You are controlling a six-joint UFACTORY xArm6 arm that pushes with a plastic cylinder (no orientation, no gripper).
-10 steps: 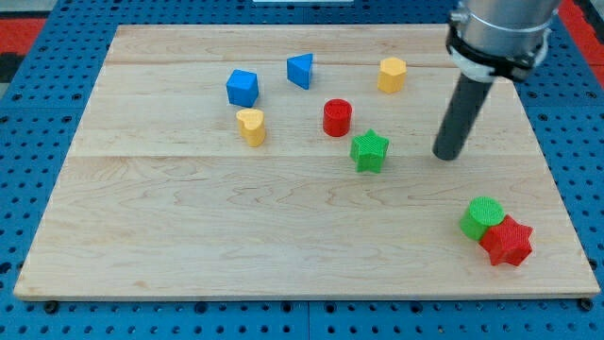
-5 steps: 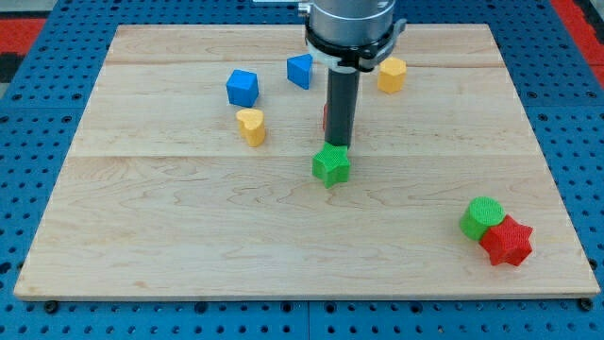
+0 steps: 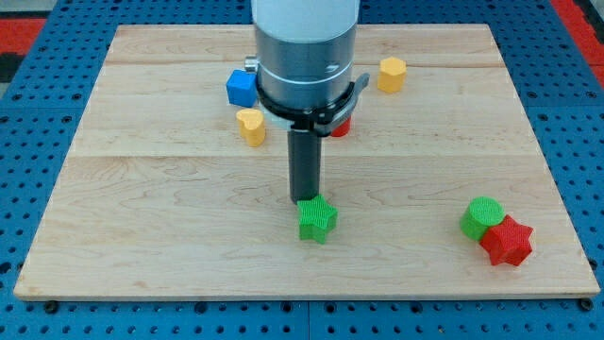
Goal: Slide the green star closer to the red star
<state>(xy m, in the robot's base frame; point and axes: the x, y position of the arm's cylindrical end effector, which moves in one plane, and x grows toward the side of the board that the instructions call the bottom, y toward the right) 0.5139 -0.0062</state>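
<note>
Just above the green star (image 3: 317, 218) in the view, my tip (image 3: 303, 199) stands upright, touching it; fingers: none.

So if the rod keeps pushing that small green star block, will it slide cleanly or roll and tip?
Probably slides: the green star block sits low and flat on the smooth wooden board. It may spin, since my tip touches its upper-left edge, off-centre. It looks rigid and light, like ribbed printed plastic.

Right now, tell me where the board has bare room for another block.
Free: the view's left below the yellow block, and the stretch between the green star and the green cylinder. Crowded: the top middle, and around my tip, at the star's top edge.
</note>
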